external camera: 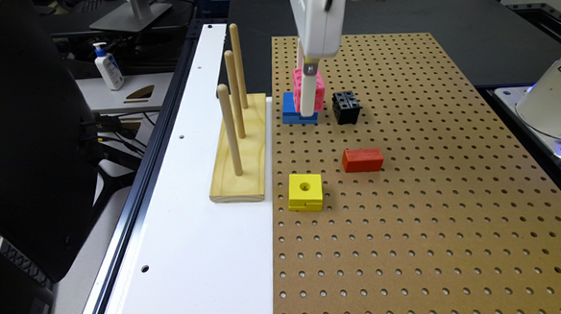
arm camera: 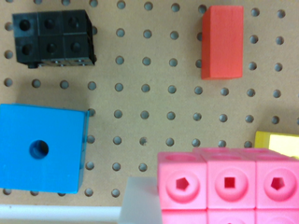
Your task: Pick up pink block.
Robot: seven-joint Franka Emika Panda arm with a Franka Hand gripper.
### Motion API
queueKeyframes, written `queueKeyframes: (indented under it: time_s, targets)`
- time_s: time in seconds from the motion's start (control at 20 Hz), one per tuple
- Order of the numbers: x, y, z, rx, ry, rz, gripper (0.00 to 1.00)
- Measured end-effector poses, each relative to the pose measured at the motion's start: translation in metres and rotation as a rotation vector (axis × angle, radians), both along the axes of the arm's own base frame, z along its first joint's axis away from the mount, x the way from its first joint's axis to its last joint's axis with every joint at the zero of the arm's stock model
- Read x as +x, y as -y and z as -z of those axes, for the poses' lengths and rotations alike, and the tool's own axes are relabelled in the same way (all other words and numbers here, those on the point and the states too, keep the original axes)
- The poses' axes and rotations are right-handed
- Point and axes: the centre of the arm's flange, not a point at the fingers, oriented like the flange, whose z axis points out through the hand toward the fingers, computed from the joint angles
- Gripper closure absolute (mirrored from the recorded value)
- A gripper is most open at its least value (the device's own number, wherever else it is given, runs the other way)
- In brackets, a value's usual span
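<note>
We see the white gripper (external camera: 307, 90) clamped on the bright pink snap-cube plastic block (external camera: 316, 87), held clear above the brown pegboard (external camera: 408, 217) beside the blue block (external camera: 289, 109). Pickup appears essentially done; only holding steady remains.

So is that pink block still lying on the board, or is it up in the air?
Up in the air: the pink block sits close under the wrist camera, between the fingers, above the blue block.

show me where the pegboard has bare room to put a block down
Widest bare stretch: the pegboard below the yellow block and red block, plus the exterior view's right side. Crowded: near the gripper, where the pink block, blue block and black block cluster.
</note>
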Motion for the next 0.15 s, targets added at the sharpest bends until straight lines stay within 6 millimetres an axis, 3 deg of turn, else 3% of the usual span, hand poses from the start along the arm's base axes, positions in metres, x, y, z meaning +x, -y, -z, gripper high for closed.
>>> queueKeyframes:
  time_s: [0.15]
  targets:
    - [0.0007,-0.0001,-0.0057,0.000,0.008,0.000,1.00]
